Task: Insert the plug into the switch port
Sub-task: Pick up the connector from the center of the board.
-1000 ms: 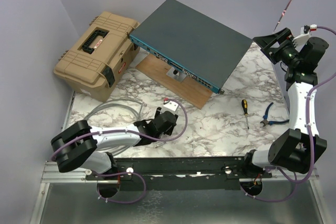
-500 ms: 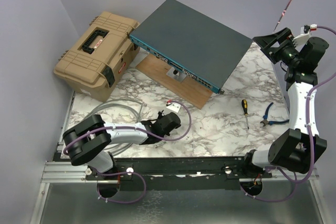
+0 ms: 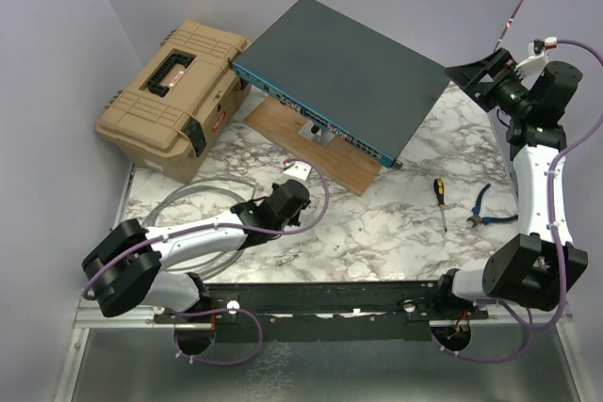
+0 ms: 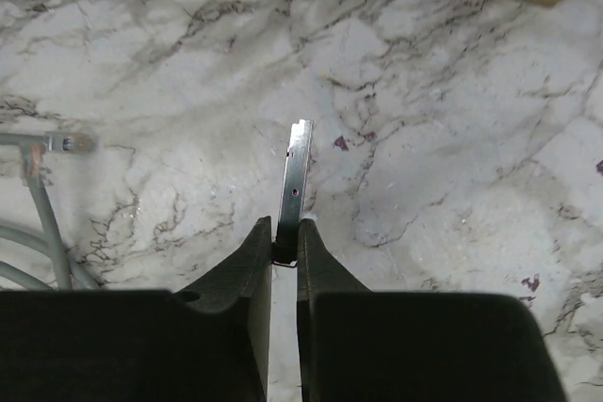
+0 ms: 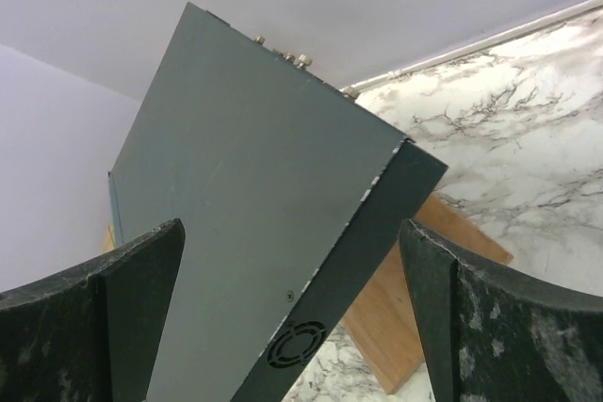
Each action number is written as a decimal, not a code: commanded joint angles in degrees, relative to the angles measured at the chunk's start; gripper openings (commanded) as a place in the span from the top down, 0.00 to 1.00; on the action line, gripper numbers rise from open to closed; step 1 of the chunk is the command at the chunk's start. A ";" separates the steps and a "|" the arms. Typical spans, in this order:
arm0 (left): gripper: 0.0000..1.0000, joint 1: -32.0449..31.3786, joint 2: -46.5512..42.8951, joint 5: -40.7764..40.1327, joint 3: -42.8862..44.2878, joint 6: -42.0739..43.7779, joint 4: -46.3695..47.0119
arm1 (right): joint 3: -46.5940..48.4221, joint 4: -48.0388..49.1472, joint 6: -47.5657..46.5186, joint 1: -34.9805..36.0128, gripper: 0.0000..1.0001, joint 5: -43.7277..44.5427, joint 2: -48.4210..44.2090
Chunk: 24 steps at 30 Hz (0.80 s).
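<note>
My left end effector pinches a thin metal plate, not the plug, which lies on the surface to its left. The switch sits far, port face toward that arm. My right end effector is spread wide at its right corner.

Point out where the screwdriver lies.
In the top view, the screwdriver lies on the right half of the marble table, just left of the blue-handled pliers.

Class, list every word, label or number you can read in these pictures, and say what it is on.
No text is readable.
Red-and-white sticker on the tan plastic toolbox: too small.
Markings on the blue face of the dark grey-teal metal switch: too small.
</note>
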 commanded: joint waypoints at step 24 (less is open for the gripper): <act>1.00 19.45 -16.89 42.48 22.05 11.56 -22.61 | -13.19 -1.13 -30.01 15.37 0.06 -9.03 -28.44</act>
